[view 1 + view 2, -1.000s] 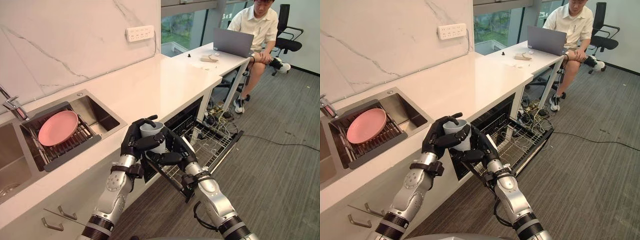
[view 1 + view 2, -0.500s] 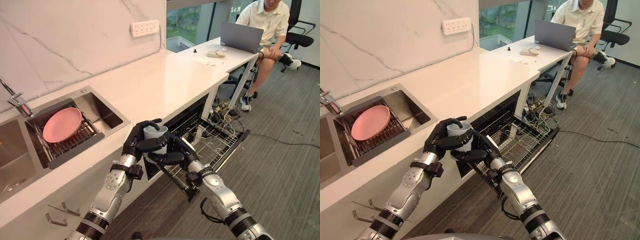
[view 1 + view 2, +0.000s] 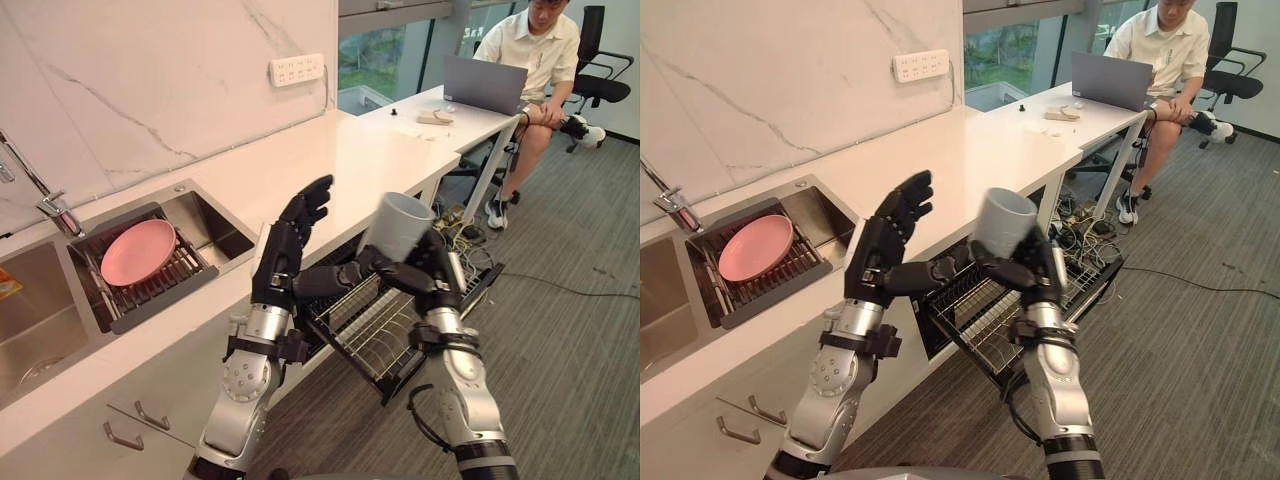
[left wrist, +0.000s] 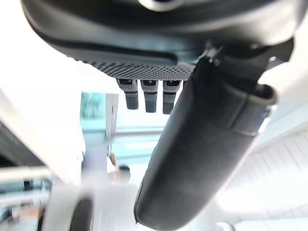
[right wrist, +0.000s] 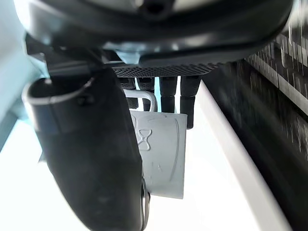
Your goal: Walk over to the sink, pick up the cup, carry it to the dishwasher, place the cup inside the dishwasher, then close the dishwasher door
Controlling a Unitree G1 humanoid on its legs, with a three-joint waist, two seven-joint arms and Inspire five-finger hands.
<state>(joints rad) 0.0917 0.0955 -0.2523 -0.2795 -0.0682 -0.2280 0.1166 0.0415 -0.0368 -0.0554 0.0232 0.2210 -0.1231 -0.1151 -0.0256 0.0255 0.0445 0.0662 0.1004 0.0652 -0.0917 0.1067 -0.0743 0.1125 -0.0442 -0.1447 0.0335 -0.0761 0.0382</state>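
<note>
- The light grey cylindrical cup is being held in the air by the right hand, whose fingers are being kept curled round it. It is being carried tilted, mouth uppermost.
- The cup is being held above the pulled-out wire dishwasher rack, clear of it and just off the front edge of the white stone table.
- The left hand is being held raised beside the cup and apart from it. Its fingers are being kept straight and spread, with nothing in them.
- Open room is being left over the grey carpeted floor, past the lowered dishwasher door.
- A round pink plate is being carried by a dark drain rack in the steel sink, well apart from both hands.
- Beyond the table's far end, a grey laptop is being faced by a seated person.
</note>
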